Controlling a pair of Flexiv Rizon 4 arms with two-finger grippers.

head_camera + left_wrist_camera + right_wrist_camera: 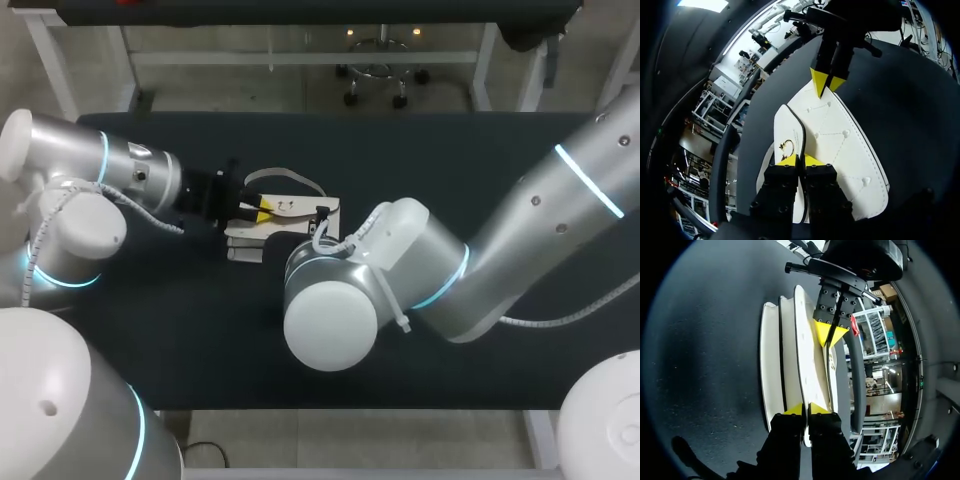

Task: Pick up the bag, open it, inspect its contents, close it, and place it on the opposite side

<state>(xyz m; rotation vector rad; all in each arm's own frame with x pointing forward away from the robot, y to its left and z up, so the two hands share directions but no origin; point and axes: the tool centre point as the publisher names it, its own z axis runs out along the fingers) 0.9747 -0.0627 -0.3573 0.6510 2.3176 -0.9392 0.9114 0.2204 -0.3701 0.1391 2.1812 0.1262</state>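
Dark tabletop (200, 330) recorded, with a white bag (300, 207) lying flat near its middle, between the two arms. A looped strap (290, 173) is seen at the bag's far edge. The left claw (800, 160) is brought in from the left side. Its yellow tips are pinched nearly together on the dark-piped edge of the bag's flap (790, 130), just beside a small gold clasp (786, 146). The right claw (805, 409) is set at the opposite end of the bag, and its tips are likewise closed tight on the edge of a white panel. In each wrist view the other claw is seen facing across the bag. In the head view the right claw is largely hidden under its own wrist.
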